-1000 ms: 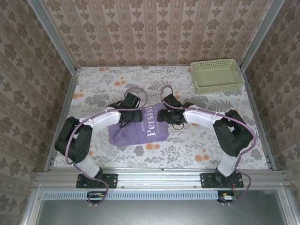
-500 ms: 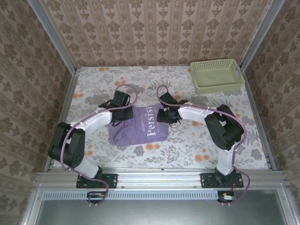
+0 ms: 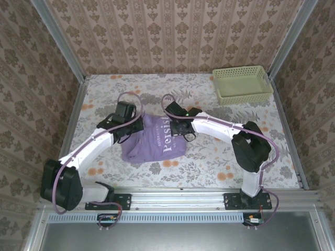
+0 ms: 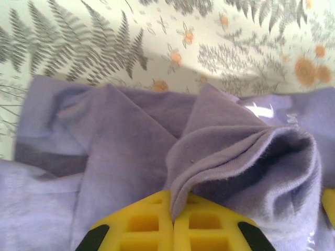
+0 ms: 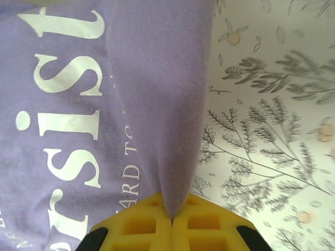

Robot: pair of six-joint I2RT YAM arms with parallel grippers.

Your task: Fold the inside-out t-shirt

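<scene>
Your shirt (image 3: 156,142), lavender with white lettering, lies bunched on the flowered surface (image 3: 220,157), well to the near-left of the basket (image 3: 243,98). The pale green basket sits in the far right corner, hard against the right rail (image 3: 287,130) and just short of the back wall. A broad strip of bare surface separates the basket from the shirt's closest edge, and you have more open room on the basket's near side, down to the front rail (image 3: 178,194). On the shirt's side away from the basket, a narrower band of surface runs out to the left rail (image 3: 73,130).

The right gripper (image 5: 171,217) works the shirt edge nearer the basket. Its yellow jaws are pressed together on a raised ridge of cloth, which climbs from the lettered panel straight into the seam between them, with printed ferns showing just beside the fold.

The left gripper (image 4: 171,209) is at the shirt edge farthest from the basket. Its jaws are likewise clamped tight, pinching a layered hem that curls up off the pile. The shirt's far border lies flat on the surface beyond that fold.
</scene>
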